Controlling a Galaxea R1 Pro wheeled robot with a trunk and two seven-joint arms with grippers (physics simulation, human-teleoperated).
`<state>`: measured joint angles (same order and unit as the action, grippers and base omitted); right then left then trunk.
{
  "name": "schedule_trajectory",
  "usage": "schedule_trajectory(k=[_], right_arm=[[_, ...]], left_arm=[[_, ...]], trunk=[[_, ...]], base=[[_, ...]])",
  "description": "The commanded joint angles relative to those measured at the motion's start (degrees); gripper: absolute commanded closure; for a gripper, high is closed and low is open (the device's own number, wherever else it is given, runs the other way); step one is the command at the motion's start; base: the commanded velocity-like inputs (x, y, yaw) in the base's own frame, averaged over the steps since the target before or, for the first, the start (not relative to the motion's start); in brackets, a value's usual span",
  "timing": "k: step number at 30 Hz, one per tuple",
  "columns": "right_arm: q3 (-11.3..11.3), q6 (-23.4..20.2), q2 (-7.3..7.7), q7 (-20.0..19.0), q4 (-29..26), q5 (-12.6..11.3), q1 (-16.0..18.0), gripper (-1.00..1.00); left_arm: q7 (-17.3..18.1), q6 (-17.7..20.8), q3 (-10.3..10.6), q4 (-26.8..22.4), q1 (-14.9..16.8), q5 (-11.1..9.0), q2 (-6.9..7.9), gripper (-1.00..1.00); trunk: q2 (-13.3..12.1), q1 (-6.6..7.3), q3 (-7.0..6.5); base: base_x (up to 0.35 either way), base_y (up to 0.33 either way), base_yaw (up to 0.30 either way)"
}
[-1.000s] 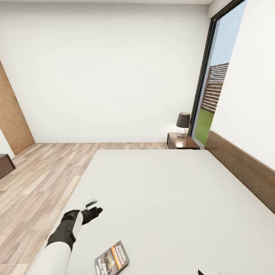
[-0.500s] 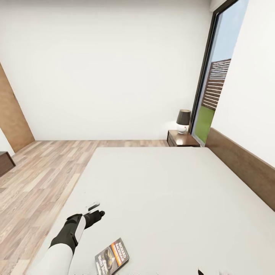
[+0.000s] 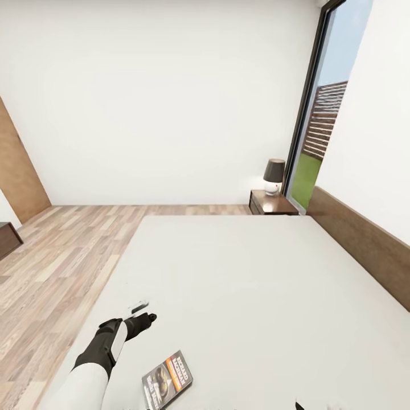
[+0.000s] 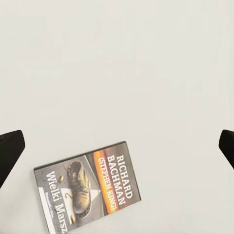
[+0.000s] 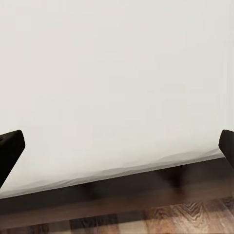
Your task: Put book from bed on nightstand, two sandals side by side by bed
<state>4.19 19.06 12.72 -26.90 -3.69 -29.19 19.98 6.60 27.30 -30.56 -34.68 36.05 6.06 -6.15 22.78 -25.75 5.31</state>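
Grey mattress lay bare on the bed (image 3: 239, 285). The left gripper (image 3: 139, 314) hovered above it, fingers spread wide and empty; it ought to descend squarely over the book (image 3: 167, 380), lying flat just right of it near the mattress's near edge. The nightstand (image 3: 272, 203) stood by the far corner.
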Motion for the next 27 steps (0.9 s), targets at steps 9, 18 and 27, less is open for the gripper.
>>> schedule_trajectory(k=[9, 18, 27], right_arm=[[0.5, 0.2, 0.02, -0.3, 0.1, -0.5, 0.1, -1.00], [0.5, 0.2, 0.02, -0.2, 0.1, -0.5, 0.1, -1.00], [0.4, 0.2, 0.02, -0.2, 0.1, -0.5, 0.1, -1.00]], left_arm=[[0.5, 0.3, -0.5, 0.1, 0.1, 0.5, -0.22, -1.00], [0.5, 0.3, -0.4, 0.2, 0.1, -0.9, -0.35, -1.00], [0.5, 0.3, -0.3, 0.2, 0.1, -1.0, -0.44, -1.00]], trunk=[[0.1, -0.03, 0.95], [0.1, -0.03, 1.77], [0.1, -0.03, 2.58]], base=[[0.000, 0.000, 0.000], [0.000, 0.000, 0.000], [0.000, 0.000, 0.000]])
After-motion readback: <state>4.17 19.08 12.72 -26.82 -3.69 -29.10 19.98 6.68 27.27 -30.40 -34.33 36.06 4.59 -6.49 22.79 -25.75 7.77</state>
